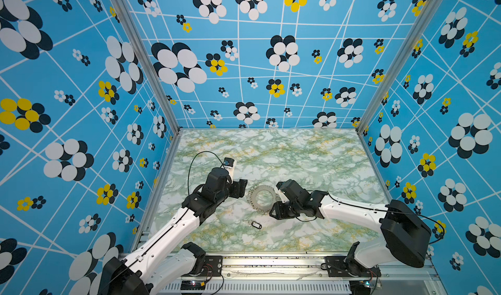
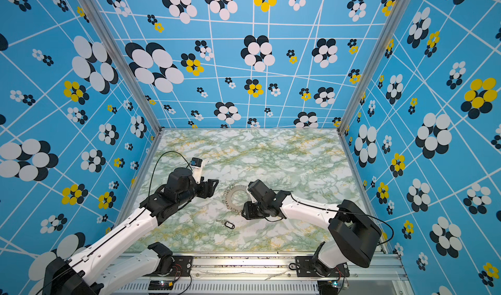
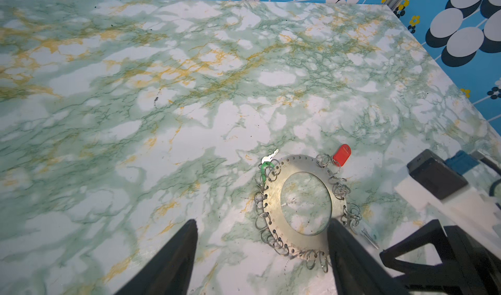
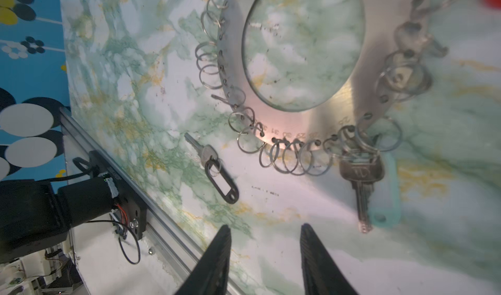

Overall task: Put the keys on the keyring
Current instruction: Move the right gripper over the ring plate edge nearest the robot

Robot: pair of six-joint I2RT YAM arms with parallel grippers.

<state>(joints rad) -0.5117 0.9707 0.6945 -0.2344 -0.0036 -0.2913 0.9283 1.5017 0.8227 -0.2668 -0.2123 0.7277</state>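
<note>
The keyring [image 3: 272,198], a flat brushed-steel disc with a wide hole, lies mid-tabletop [image 3: 135,117]. Its thin wire loops [image 4: 208,76] splay round the rim, where they can be reached. A red tag [image 3: 342,154] and a green-tag key [image 4: 362,171] seem hooked at its edge. The black-tag key [image 4: 208,154] lies loose just beside the disc, probably next. Left jaws stand wide and right jaws narrower, both empty, flanking the disc: likely one to steady, one to fetch.

Keyring [image 3: 298,164] brushed grey metal; table [image 3: 135,90] glossy marble-print.
</note>
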